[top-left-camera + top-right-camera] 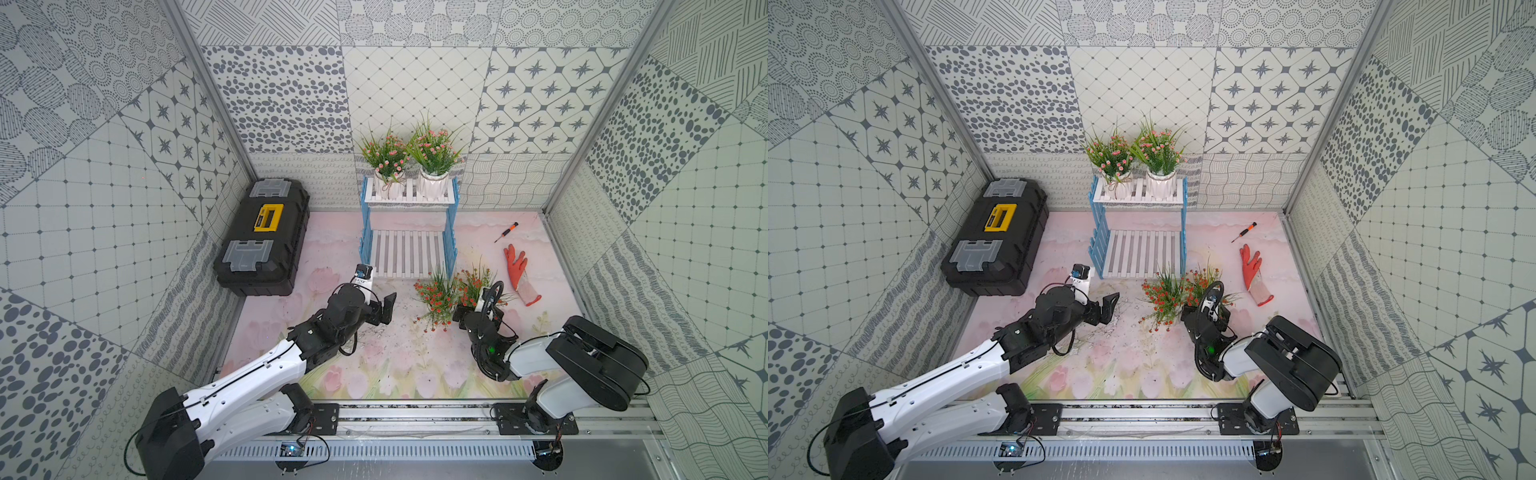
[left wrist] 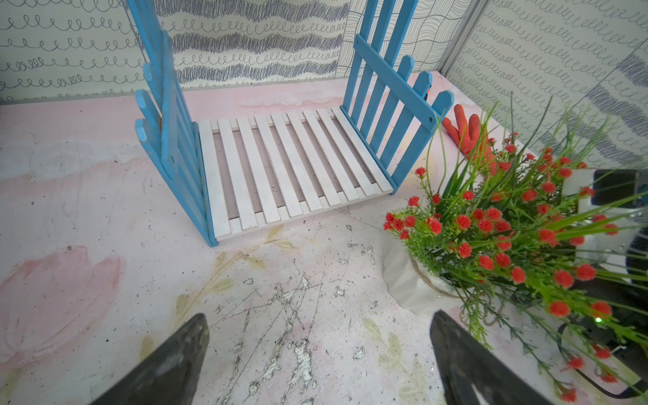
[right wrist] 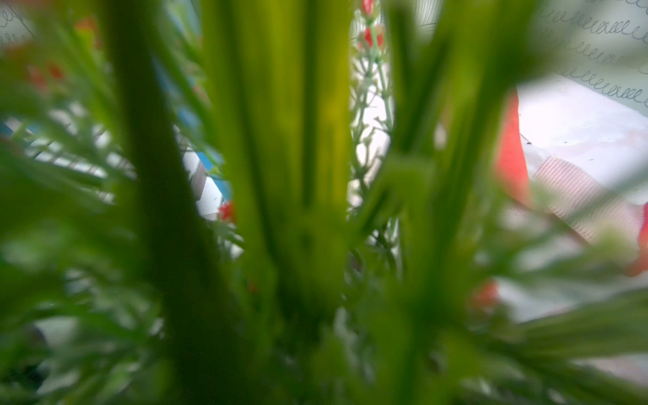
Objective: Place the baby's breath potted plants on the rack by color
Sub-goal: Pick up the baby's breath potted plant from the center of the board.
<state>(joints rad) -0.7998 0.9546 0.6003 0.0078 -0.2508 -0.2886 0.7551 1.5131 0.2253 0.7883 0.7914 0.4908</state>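
The rack stands at the back wall, and two pink baby's breath potted plants sit on its top shelf; its lower shelf is bare. Two red-blossomed plants stand on the floor at the rack's front right corner. My left gripper hangs open over bare floor, just left of the nearer red plant's white pot. My right gripper is at the base of the other red plant. Blurred green stems fill the right wrist view and hide its jaws.
A black-and-yellow toolbox lies at the left wall. A small screwdriver and an orange-and-white glove lie on the floor right of the rack. Patterned walls close in three sides.
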